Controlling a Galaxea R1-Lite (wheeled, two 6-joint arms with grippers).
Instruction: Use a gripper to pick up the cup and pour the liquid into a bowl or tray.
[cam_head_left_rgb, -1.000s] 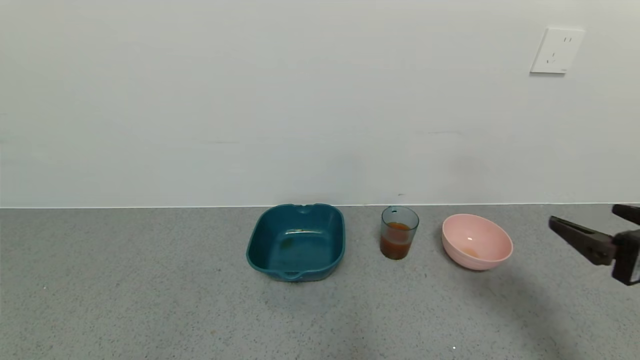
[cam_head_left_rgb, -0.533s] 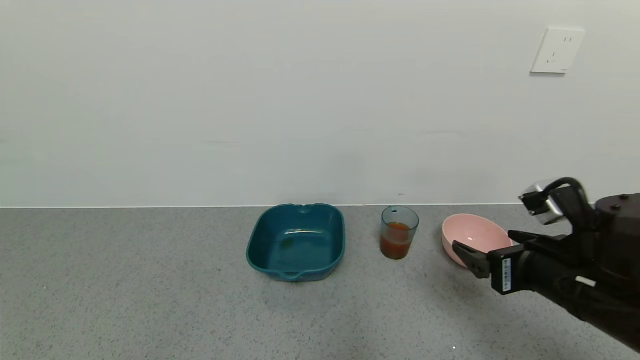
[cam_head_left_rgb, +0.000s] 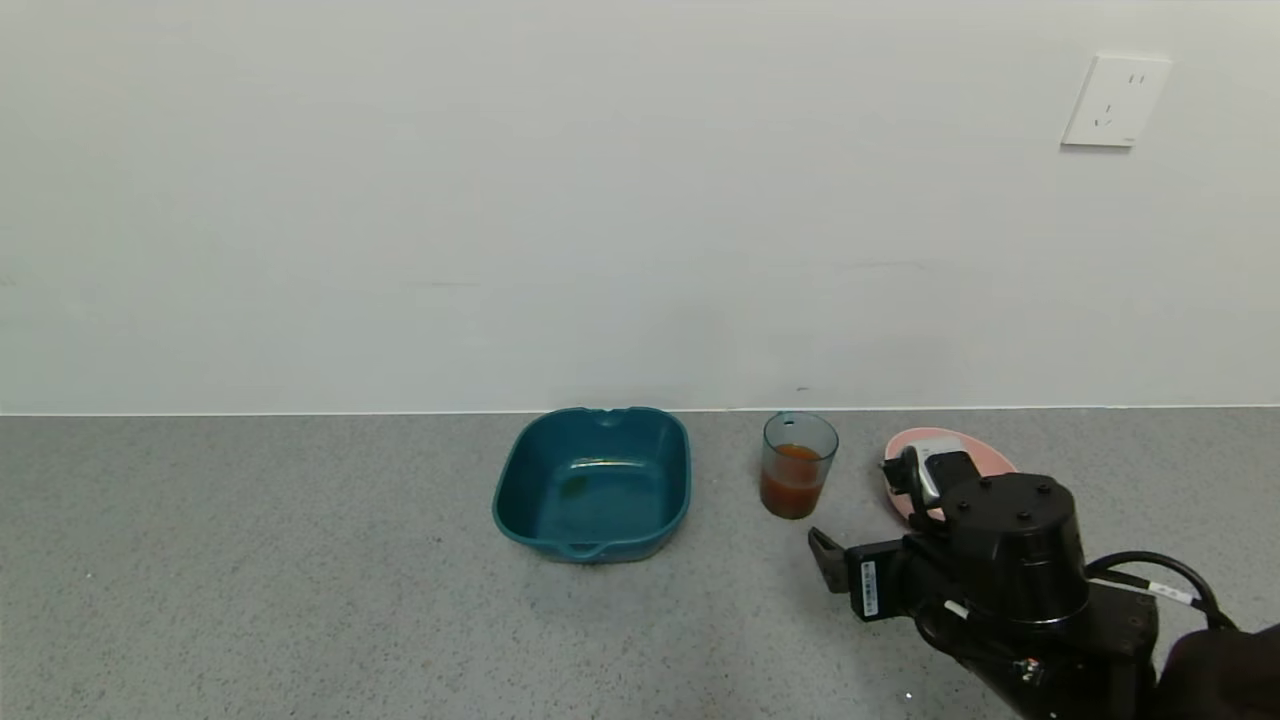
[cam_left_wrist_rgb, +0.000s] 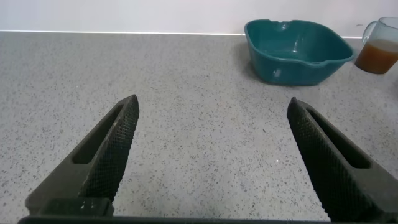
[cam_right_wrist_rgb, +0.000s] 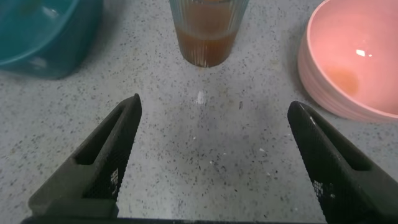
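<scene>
The ribbed translucent cup stands upright on the grey counter, about half full of reddish-brown liquid. The dark teal tray sits to its left, with a little residue on its floor. My right gripper is open and empty, low over the counter just in front of the cup and slightly to its right. In the right wrist view the cup stands ahead of the open gripper, a short gap away. My left gripper is open and empty over bare counter, far from the tray and the cup.
A round pink bowl stands right of the cup, partly hidden behind my right wrist; it also shows in the right wrist view. A white wall with a socket rises directly behind the dishes. Bare counter stretches to the left and front.
My right arm has swept in from the right edge leftward, past the front of the pink bowl, to just in front of the cup. Cup, tray and bowl have not moved.
</scene>
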